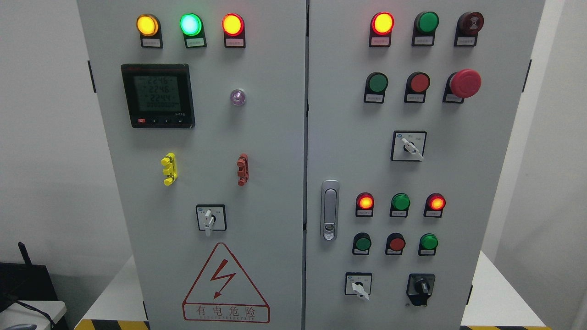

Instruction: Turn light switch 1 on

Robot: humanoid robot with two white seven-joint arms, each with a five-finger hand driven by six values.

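Observation:
A grey electrical cabinet [275,151] with two doors fills the head view. The left door carries three lit lamps, yellow [147,25], green [191,24] and red [233,24], and a rotary selector switch [210,218] with a white handle pointing down. The right door has more rotary switches: upper [409,146], lower left [358,284] and a black one [421,287]. It also has green and red push buttons and a red mushroom stop button [465,83]. Which control is light switch 1 I cannot tell. Neither hand is in view.
A digital meter [157,95] sits on the left door above yellow [168,168] and red [242,169] connectors. A door latch [329,210] is on the right door. A red high-voltage warning triangle [225,286] is at the bottom. Black equipment [23,279] stands at lower left.

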